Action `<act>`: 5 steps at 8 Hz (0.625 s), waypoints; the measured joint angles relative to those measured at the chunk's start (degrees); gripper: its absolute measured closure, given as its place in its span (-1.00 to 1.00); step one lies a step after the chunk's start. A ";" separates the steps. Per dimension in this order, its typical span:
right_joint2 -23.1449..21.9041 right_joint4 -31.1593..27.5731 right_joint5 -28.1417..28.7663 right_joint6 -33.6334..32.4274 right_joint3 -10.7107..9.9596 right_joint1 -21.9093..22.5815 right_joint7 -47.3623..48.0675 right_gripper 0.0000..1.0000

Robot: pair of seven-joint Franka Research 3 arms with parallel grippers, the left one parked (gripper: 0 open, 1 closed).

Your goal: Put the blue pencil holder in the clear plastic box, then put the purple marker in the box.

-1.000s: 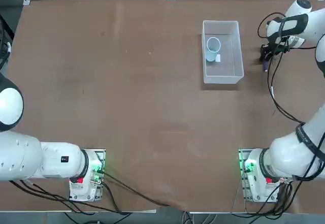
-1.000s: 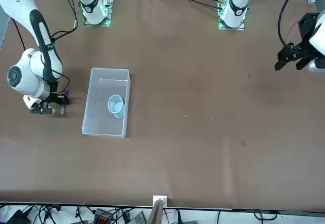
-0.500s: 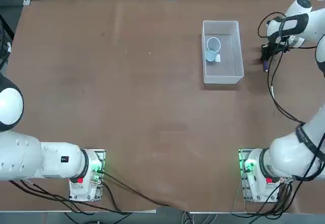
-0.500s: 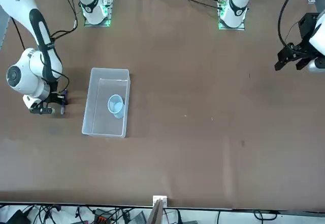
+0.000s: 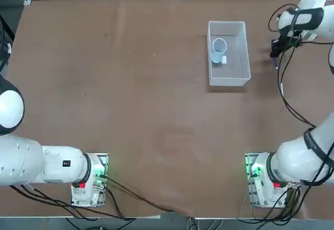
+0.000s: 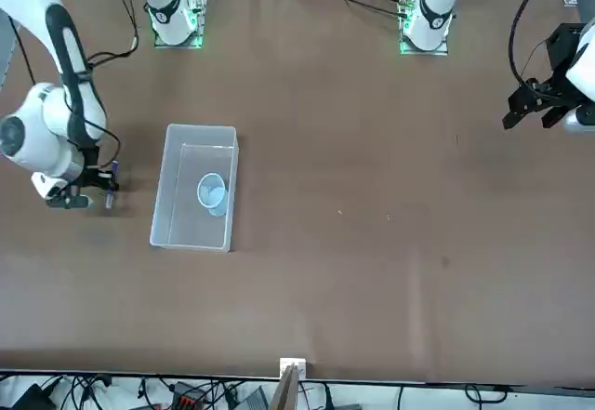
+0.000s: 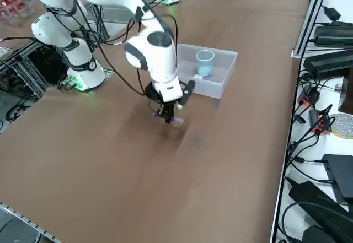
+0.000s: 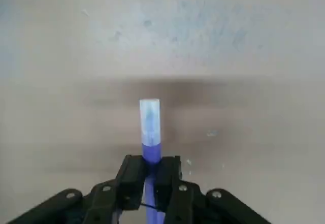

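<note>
My right gripper is shut on the purple marker, whose paler tip sticks out beyond the fingers. It holds the marker a little above the table, with a soft shadow underneath. In the top view the gripper hangs to the right of the clear plastic box, apart from it. The blue pencil holder stands upright inside the box, toward its far end. The right side view shows the marker under the gripper, near the box and the cup. In the front view the gripper is left of the box.
A black cable from the right arm hangs over the table right of the box. Open brown tabletop spreads to the left of the box. Power bricks and cables lie on the ledge past the table's far edge.
My right gripper has risen off the table with the purple marker in it and shifted slightly away from the box. The box and the cup have not moved.
</note>
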 joint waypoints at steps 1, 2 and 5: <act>-2.92 1.78 0.00 -4.89 0.24 0.16 0.00 0.70; -5.63 4.21 0.05 -10.66 0.48 0.69 0.06 0.70; -9.24 12.08 0.81 -22.58 1.00 6.76 6.72 0.70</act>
